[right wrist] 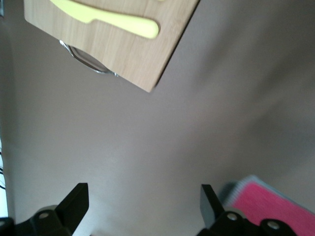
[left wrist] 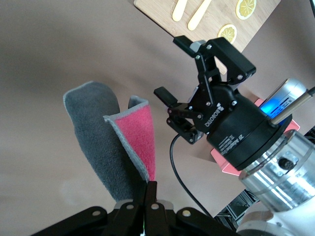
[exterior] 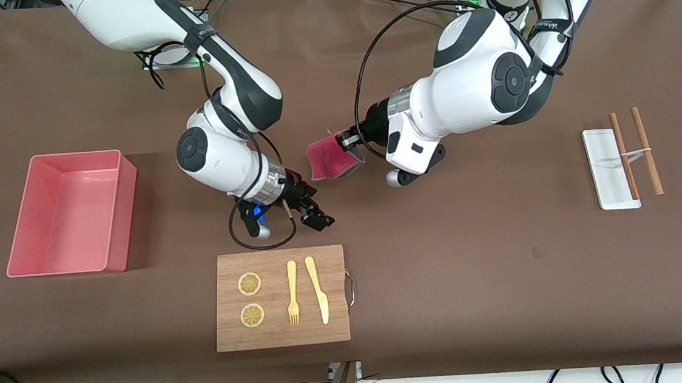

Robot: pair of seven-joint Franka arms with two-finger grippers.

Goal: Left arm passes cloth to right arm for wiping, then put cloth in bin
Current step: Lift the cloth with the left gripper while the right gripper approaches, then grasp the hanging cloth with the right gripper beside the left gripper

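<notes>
Cloth (exterior: 331, 158) — one, pinched by left gripper (exterior: 349, 139); right gripper (exterior: 312, 213) spread

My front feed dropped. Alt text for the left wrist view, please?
The left gripper pinches a crimson-pink terry cloth with grey underside, hanging above the brown table. The right gripper, fingers open, waits beside it, near the wooden cutting board.

The cloth (exterior: 331, 158) was held pinched in the left hand (exterior: 345, 140) above the counter (exterior: 474, 254). The right hand (exterior: 313, 213) was held open above the counter, near the cutting board (exterior: 280, 298).
</notes>
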